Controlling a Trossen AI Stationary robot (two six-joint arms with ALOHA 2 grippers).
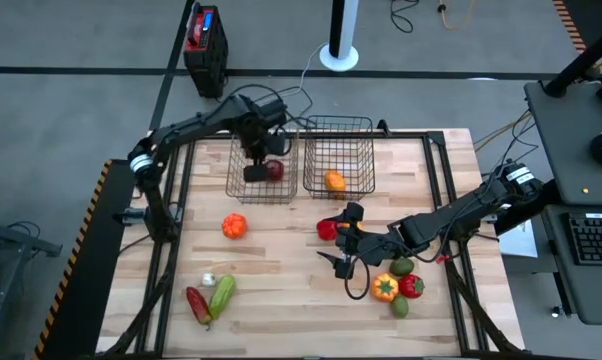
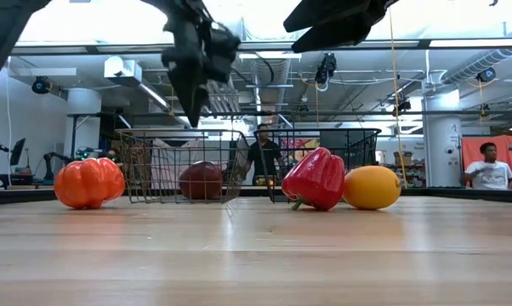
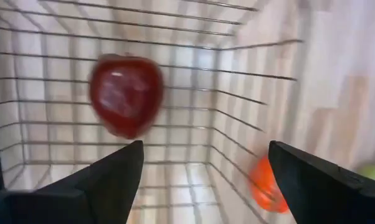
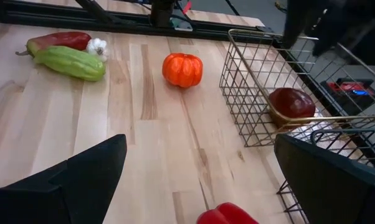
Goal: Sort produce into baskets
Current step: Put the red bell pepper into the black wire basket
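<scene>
Two wire baskets stand at the table's far middle. The left basket (image 1: 261,165) holds a dark red apple (image 1: 274,170) (image 3: 125,93). The right basket (image 1: 339,155) holds an orange-yellow fruit (image 1: 334,181). My left gripper (image 1: 256,160) (image 3: 203,180) hangs open above the left basket, pointing down at the apple without touching it. My right gripper (image 1: 343,240) (image 4: 200,186) is open over mid-table, well clear of a red pepper (image 1: 328,229) (image 4: 228,214) that rests on the wood. An orange ribbed tomato (image 1: 234,226) lies left of centre.
A garlic bulb (image 1: 209,280), a long green piece (image 1: 222,294) and a long red pepper (image 1: 197,303) lie near the front left. Several green, orange and red pieces cluster at the front right (image 1: 396,285). A black and red box (image 1: 205,45) stands beyond the table.
</scene>
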